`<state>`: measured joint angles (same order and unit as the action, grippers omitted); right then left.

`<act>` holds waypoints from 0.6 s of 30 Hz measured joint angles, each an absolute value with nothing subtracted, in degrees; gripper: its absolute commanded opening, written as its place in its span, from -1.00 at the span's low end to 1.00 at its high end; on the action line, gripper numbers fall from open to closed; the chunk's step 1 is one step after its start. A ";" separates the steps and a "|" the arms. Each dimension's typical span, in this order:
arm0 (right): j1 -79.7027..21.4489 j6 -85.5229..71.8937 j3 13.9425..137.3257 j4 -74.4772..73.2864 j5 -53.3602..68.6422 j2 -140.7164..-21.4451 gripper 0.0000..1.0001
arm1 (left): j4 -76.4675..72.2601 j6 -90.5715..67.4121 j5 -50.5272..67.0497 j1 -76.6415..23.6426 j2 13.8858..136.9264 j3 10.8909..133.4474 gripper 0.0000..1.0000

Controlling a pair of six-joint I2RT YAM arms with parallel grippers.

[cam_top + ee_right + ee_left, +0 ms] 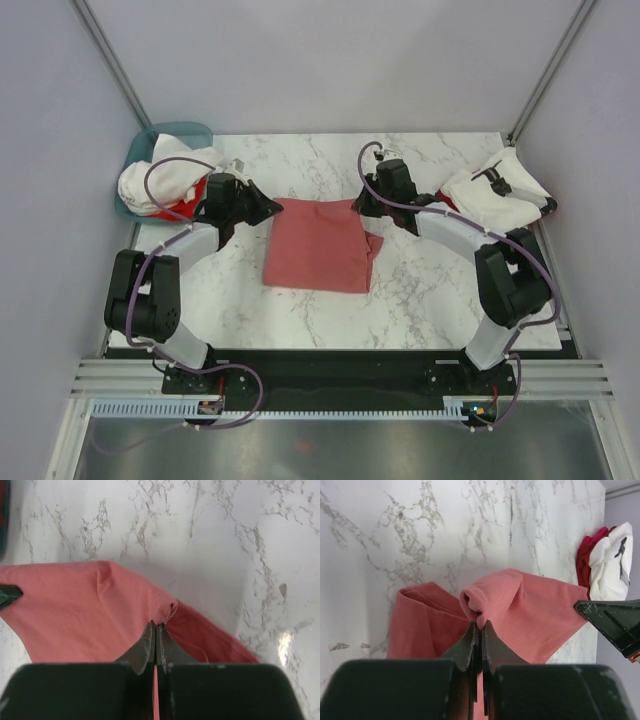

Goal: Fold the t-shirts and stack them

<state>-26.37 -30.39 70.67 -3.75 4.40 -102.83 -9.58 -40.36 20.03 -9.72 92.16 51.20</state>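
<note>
I watched the salmon-red t-shirt (318,245) lie partly folded in the middle of the marble table (430,300). At the shirt's far left corner the left pincer (270,209) was clamped tight on a bunched fold of the cloth. At its far right corner the right pincer (361,207) pinched the edge the same way, its blades pressed together with fabric between them. Well to the left of the shirt sat a teal basket (150,140), heaped with white t-shirts (160,180) and a glimpse of a red t-shirt (196,190). Well to the right of the shirt lay another white t-shirt with a black mark (495,200), red cloth (587,555) tucked against it.
</note>
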 measured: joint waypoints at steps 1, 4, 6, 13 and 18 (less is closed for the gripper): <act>-26.70 -30.81 68.99 -3.62 3.22 -100.77 -1.00 | -9.56 -40.36 20.03 -10.04 91.50 51.18 -0.96; -26.76 -32.84 64.01 -4.03 -0.23 -95.31 -1.00 | -10.00 -40.36 20.14 -10.96 90.50 51.18 -0.96; -26.68 -34.04 61.14 -4.51 -2.46 -92.66 -1.00 | -9.96 -40.36 20.32 -11.31 90.50 51.18 -0.96; -26.00 -37.30 54.85 -5.28 -8.19 -89.32 -1.00 | -8.99 -39.66 22.65 -11.88 99.04 57.67 -0.96; -23.94 -39.88 53.71 -4.49 -9.52 -93.54 -0.81 | -6.94 -38.96 23.83 -12.03 109.56 63.42 -0.09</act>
<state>-23.94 -39.88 53.71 -4.49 -9.52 -93.54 -6.94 -38.96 23.83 -12.03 109.56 63.42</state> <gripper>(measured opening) 0.025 0.217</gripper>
